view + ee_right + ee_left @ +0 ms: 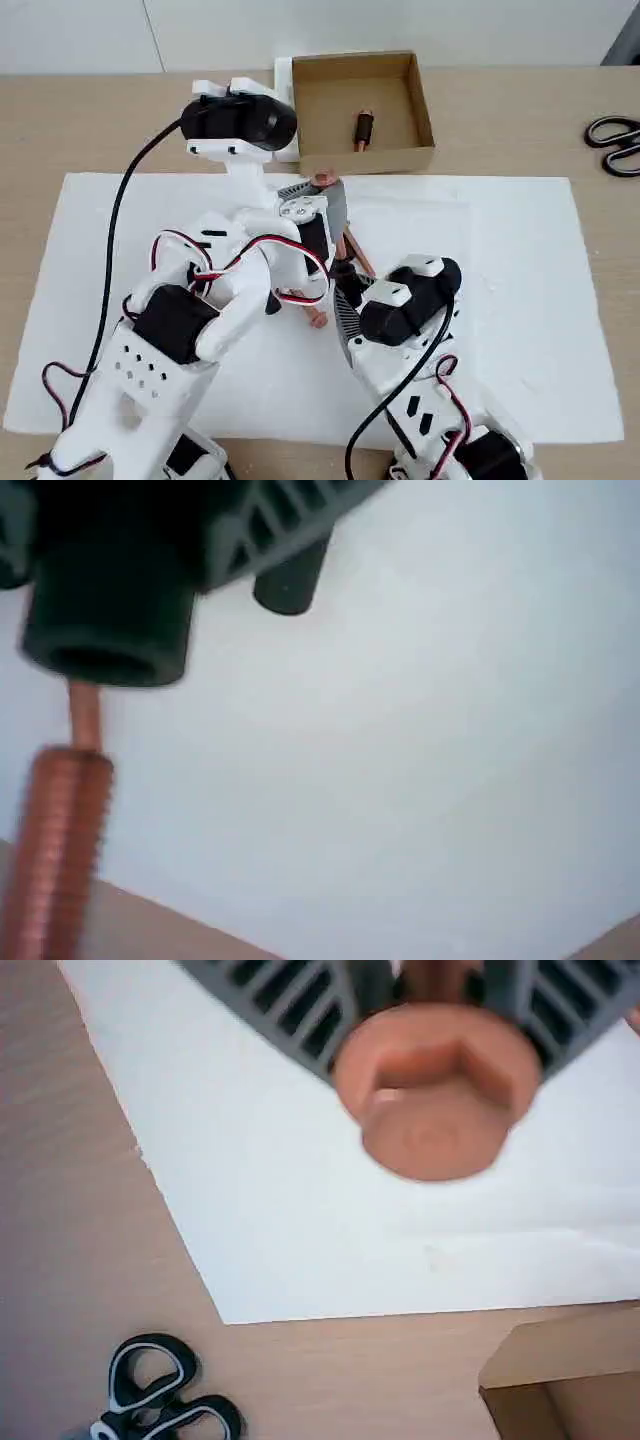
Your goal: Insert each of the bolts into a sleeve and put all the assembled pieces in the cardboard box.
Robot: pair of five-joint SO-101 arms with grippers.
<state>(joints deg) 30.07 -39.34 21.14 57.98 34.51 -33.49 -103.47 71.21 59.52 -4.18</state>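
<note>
Our left fingers (pixel 290 1000) clamp the bolt (pixel 435 1100), our right fingers (pixel 275 530) the sleeve (pixel 105 620). If the bolt enters the sleeve's mouth off-axis, we risk jamming it or twisting it loose.

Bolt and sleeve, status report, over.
Left pincer shut on bolt. Right pincer shut on sleeve. Bolt tip at sleeve mouth, threads outside. One assembled piece in cardboard box. Nothing blocking.

Bolt (pixel 62 850) blurred & cut off at edge, sleeve (pixel 110 610) partly hidden
</note>
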